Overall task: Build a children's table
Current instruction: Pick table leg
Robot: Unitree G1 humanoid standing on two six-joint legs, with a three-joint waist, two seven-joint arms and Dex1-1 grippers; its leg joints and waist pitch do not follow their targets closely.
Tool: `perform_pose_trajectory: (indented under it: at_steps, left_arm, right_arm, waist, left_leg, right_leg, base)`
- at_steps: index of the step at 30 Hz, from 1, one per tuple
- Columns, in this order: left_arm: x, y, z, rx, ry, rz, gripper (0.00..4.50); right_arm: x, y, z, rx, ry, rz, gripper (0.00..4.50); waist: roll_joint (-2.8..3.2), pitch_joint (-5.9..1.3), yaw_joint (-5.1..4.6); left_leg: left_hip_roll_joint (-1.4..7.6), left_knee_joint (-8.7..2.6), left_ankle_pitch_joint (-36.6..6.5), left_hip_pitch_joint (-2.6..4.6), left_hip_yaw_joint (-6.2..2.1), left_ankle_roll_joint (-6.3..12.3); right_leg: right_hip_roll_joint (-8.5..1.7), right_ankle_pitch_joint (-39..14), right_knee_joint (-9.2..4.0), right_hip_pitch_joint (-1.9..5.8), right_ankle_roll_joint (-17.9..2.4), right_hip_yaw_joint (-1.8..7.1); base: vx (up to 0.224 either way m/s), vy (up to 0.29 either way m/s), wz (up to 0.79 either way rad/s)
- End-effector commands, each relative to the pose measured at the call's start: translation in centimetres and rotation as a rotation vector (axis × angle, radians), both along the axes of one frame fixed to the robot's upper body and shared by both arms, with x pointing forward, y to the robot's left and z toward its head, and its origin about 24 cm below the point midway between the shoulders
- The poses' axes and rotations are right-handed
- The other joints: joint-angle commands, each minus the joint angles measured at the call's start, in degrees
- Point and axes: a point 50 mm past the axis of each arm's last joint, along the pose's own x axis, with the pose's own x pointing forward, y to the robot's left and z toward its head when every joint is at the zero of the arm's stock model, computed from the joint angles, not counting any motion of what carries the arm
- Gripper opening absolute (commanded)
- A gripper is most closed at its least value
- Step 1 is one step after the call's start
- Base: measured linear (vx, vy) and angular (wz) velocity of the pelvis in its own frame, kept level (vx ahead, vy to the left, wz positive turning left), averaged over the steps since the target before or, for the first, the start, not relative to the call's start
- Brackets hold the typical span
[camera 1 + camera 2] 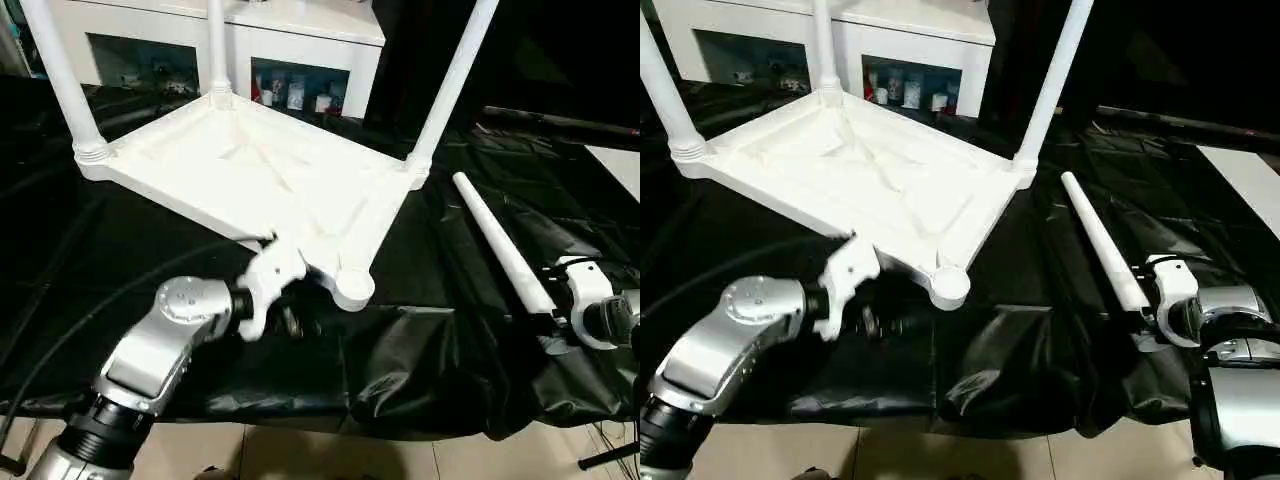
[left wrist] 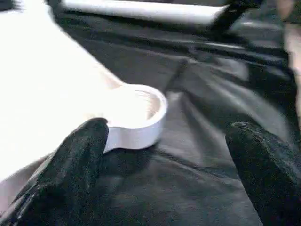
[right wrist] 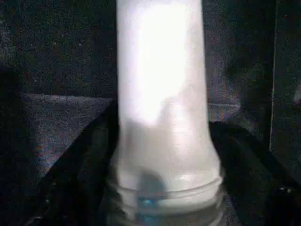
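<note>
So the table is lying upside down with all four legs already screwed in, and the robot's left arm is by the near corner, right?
Not quite: three legs stand in the upturned table top. The fourth leg lies loose on the black sheet, its thick end at the right gripper, and the near corner socket is empty, as the left eye view shows. The left gripper is indeed by that corner.
</note>
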Motion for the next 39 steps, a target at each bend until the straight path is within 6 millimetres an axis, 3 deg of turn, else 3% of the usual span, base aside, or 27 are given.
perform_pose_trajectory:
  at_steps: [1,2,6,9,14,16,21,22,23,24,27,28,29,30,32,34,35,36,37,38,39]
  left_arm:
    - [0.2,-0.2,0.6,0.007,-0.050,0.010,4.50]
    - [0.3,-0.3,0.7,-0.005,-0.065,0.014,4.50]
    - [0.2,-0.8,0.8,-0.053,-0.059,0.033,4.50]
    - [-0.1,-1.1,1.0,-0.075,-0.064,-0.013,4.50]
    - [0.0,-1.0,0.7,-0.085,-0.011,0.022,4.50]
    - [0.0,-1.1,0.6,-0.148,0.023,0.027,4.50]
    - [1.0,-1.3,0.7,-0.200,-0.026,0.122,4.50]
    - [1.5,-1.4,1.1,-0.231,-0.042,0.171,4.50]
    - [1.8,-1.5,1.4,-0.251,-0.049,0.201,4.50]
    - [2.0,-1.7,1.9,-0.276,-0.065,0.215,4.50]
    - [2.0,-1.9,2.2,-0.290,-0.075,0.219,4.50]
    - [2.6,-2.5,2.8,-0.324,-0.085,0.260,4.50]
    - [2.6,-2.5,2.8,-0.324,-0.085,0.260,4.50]
    - [2.9,-2.8,3.1,-0.341,-0.082,0.272,4.50]
    - [3.3,-3.3,4.1,-0.393,-0.085,0.277,4.50]
    - [3.6,-3.7,4.9,-0.434,-0.077,0.265,4.50]
    - [3.7,-4.0,5.6,-0.472,-0.061,0.259,4.50]
    - [3.8,-4.5,6.3,-0.529,-0.037,0.238,4.50]
    - [3.8,-4.5,6.4,-0.537,-0.033,0.236,4.50]
    - [3.9,-4.8,6.9,-0.575,-0.015,0.224,4.50]
    - [3.9,-5.2,7.4,-0.607,-0.002,0.215,4.50]
  right_arm:
    - [-0.3,-0.3,-0.1,-0.003,0.015,-0.012,2.98]
    - [-0.3,-0.2,-0.2,0.000,0.018,-0.013,2.90]
    - [-0.6,0.0,-0.8,0.014,0.027,-0.023,2.74]
    - [-0.9,0.0,-1.2,0.030,0.017,-0.053,2.70]
    - [-0.9,0.1,-1.6,0.069,-0.035,-0.104,2.70]
    - [-1.0,0.2,-2.0,0.108,-0.066,-0.140,2.70]
    - [-0.9,0.3,-2.3,0.126,-0.139,-0.174,2.70]
    - [-0.3,0.2,-1.9,0.138,-0.240,-0.210,2.70]
    - [0.1,0.1,-1.4,0.145,-0.311,-0.240,2.70]
    - [0.6,0.1,-0.8,0.159,-0.415,-0.256,2.70]
    - [0.9,0.1,-0.3,0.168,-0.478,-0.262,2.70]
    - [1.7,1.6,2.2,0.278,-0.767,-0.226,2.70]
    - [1.7,1.6,2.2,0.278,-0.767,-0.226,2.70]
    - [1.5,2.3,3.4,0.326,-0.883,-0.201,2.70]
    - [0.6,4.6,6.0,0.431,-1.093,-0.110,2.70]
    - [-0.3,6.3,7.5,0.518,-1.195,-0.026,2.69]
    - [-1.0,7.5,8.5,0.575,-1.250,0.043,2.69]
    - [-1.5,8.4,9.3,0.624,-1.299,0.103,2.69]
    - [-1.6,8.5,9.4,0.632,-1.305,0.104,2.69]
    - [-1.8,8.9,10.0,0.673,-1.335,0.109,2.69]
    - [-1.9,9.2,10.6,0.722,-1.361,0.111,2.69]
  waist:
    - [0.08,-4.09,0.02]
    - [0.32,-4.08,0.04]
    - [0.26,-4.03,0.00]
    - [-0.14,-4.09,0.10]
    - [-0.37,-4.09,0.08]
    - [-0.11,-4.06,0.08]
    - [-0.19,-4.00,-0.11]
    - [-0.03,-4.05,-0.08]
    - [-0.35,-4.15,-0.27]
    - [0.15,-4.09,-0.16]
    - [-0.44,-4.31,-0.25]
    - [1.28,-4.10,0.05]
    - [0.54,-3.91,-0.15]
    - [0.38,-4.43,-0.21]
    - [0.98,-4.65,0.28]
    - [1.05,-4.63,0.78]
    - [1.06,-4.54,0.59]
    - [1.46,-4.72,0.85]
    - [1.53,-4.62,1.04]
    - [2.02,-4.57,1.05]
    - [1.86,-4.54,1.05]
  left_leg:
    - [1.87,-3.69,-15.80,0.32,-0.60,-0.51]
    - [1.88,-3.72,-15.76,0.32,-0.64,-0.53]
    - [1.93,-3.71,-16.62,0.32,-0.63,-0.74]
    - [1.87,-3.67,-16.51,0.30,-0.61,-0.57]
    - [1.88,-3.61,-16.59,0.46,-0.54,-0.75]
    - [1.87,-3.68,-17.59,0.55,-0.62,-1.05]
    - [1.75,-3.63,-20.51,0.59,-0.87,-1.07]
    - [1.67,-3.55,-20.59,0.70,-0.93,-1.10]
    - [1.65,-3.52,-21.12,0.72,-1.04,-1.04]
    - [1.59,-3.58,-21.30,0.75,-1.05,-1.01]
    - [1.48,-3.44,-20.04,0.37,-1.05,-0.30]
    - [1.60,-3.81,-20.54,0.71,-0.98,-0.12]
    - [1.40,-3.77,-20.36,0.46,-0.80,0.33]
    - [1.58,-4.04,-18.47,-0.07,-1.30,0.67]
    - [1.86,-3.99,-15.99,0.18,-1.11,1.62]
    - [1.98,-4.17,-14.67,0.09,-1.04,2.76]
    - [1.99,-4.25,-14.54,-0.05,-1.00,2.93]
    - [2.09,-4.31,-13.76,-0.11,-1.08,3.01]
    - [2.13,-4.37,-13.34,-0.04,-1.04,3.05]
    - [2.19,-4.53,-13.59,0.05,-1.14,2.86]
    - [2.16,-4.50,-14.03,0.16,-0.98,2.58]
  right_leg:
    - [-3.03,-23.91,-4.70,2.67,-8.37,2.41]
    - [-3.04,-23.76,-4.69,2.66,-8.45,2.41]
    - [-3.01,-23.42,-4.76,2.62,-8.90,2.34]
    - [-3.08,-23.92,-4.74,2.61,-8.68,2.33]
    - [-3.08,-24.74,-4.76,2.42,-7.77,2.29]
    - [-3.10,-25.62,-5.10,2.34,-7.34,2.18]
    - [-2.99,-28.86,-5.65,2.16,-5.80,1.77]
    - [-3.09,-29.68,-5.80,2.07,-5.11,1.69]
    - [-2.98,-30.94,-6.01,2.09,-4.13,1.36]
    - [-3.01,-31.27,-6.17,2.06,-3.80,1.33]
    - [-3.00,-31.41,-6.20,2.18,-2.58,1.16]
    - [-2.87,-29.66,-6.74,1.93,-2.78,1.47]
    - [-2.56,-29.00,-6.83,1.96,-1.98,1.53]
    - [-2.72,-27.34,-5.81,2.70,-2.75,1.34]
    - [-2.89,-23.49,-5.44,2.37,-3.88,1.80]
    - [-2.96,-20.93,-5.28,2.63,-4.64,1.98]
    - [-2.86,-20.59,-5.15,2.63,-5.08,1.98]
    - [-2.94,-19.35,-5.05,2.91,-5.48,1.97]
    - [-2.95,-18.35,-4.97,2.85,-6.12,2.02]
    - [-2.89,-18.25,-4.90,2.83,-6.51,2.00]
    - [-2.98,-18.11,-5.00,2.80,-7.07,2.04]
  base:
    - [0.000,0.000,0.00]
    - [0.000,0.000,0.00]
    - [0.000,0.000,0.00]
    - [0.000,0.000,0.00]
    - [0.000,0.000,0.00]
    - [0.000,0.000,0.00]
    - [0.000,0.000,0.00]
    - [0.000,0.000,0.00]
    - [0.000,0.000,0.00]
    - [0.000,0.000,0.00]
    - [0.000,0.000,0.00]
    - [0.000,0.000,0.00]
    - [0.000,0.000,0.00]
    - [0.000,0.000,0.00]
    - [0.000,0.000,0.00]
    - [0.000,0.000,0.00]
    - [0.000,0.000,0.00]
    - [0.000,0.000,0.00]
    - [0.000,0.000,0.00]
    - [0.000,0.000,0.00]
    - [0.000,0.000,0.00]
